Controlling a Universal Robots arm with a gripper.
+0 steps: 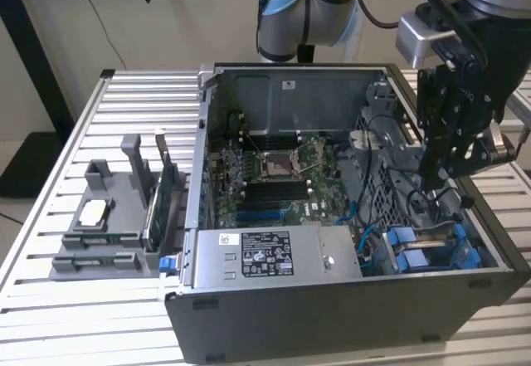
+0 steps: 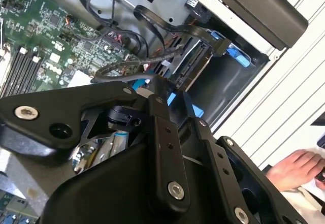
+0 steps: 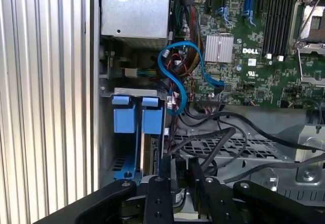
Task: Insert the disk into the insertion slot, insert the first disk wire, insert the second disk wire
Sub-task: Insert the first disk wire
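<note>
The disk (image 1: 419, 254), in its bright blue carrier, sits down in the insertion slot at the case's front corner on the exterior view's right. In the first wrist view the disk (image 3: 147, 155) shows edge-on below two blue carrier tabs (image 3: 124, 117). It also appears in the second wrist view as the disk (image 2: 193, 66). My gripper (image 1: 436, 185) hangs just above and behind the slot. Its black fingers (image 3: 165, 170) are closed around the end of a black wire (image 2: 127, 71) that loops in from the case's cable bundle. The gripper (image 2: 155, 89) hides the wire's plug.
A grey labelled power-supply box (image 1: 265, 254) lies beside the drive bay. The motherboard (image 1: 274, 175) covers part of the case floor. A blue cable (image 3: 177, 66) curls near the bay. A grey fixture (image 1: 104, 233) with parts stands at the exterior view's left. A person's hand (image 2: 294, 168) rests outside the case.
</note>
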